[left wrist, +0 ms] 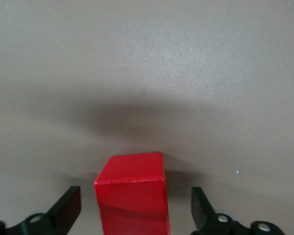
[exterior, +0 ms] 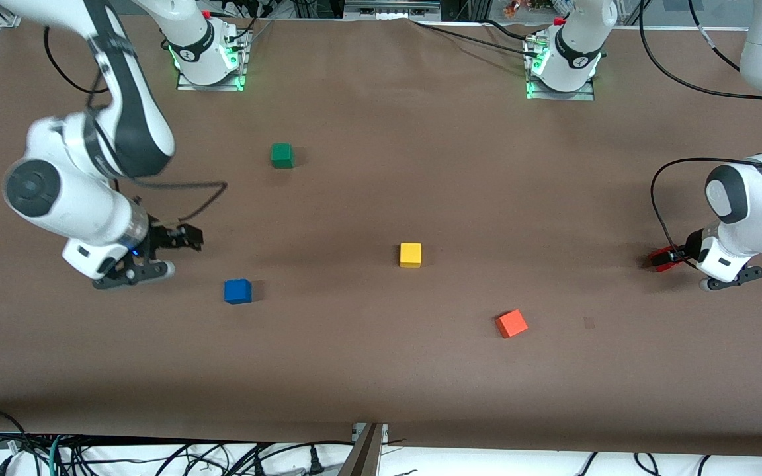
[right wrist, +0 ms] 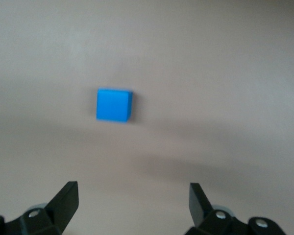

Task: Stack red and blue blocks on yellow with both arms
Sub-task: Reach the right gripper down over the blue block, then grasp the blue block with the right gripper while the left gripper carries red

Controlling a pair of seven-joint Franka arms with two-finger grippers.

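Red block [left wrist: 131,193] between open left pincer [left wrist: 136,208] fingers, untouched — blue block [exterior: 237,291] apart

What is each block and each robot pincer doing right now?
Small matte red cube: on the table, between the open left pincer's fingers, not gripped.
Blue cube: on the table, untouched.
Yellow cube: bare on top.
Left pincer: open.
Right pincer: open, near the blue cube.
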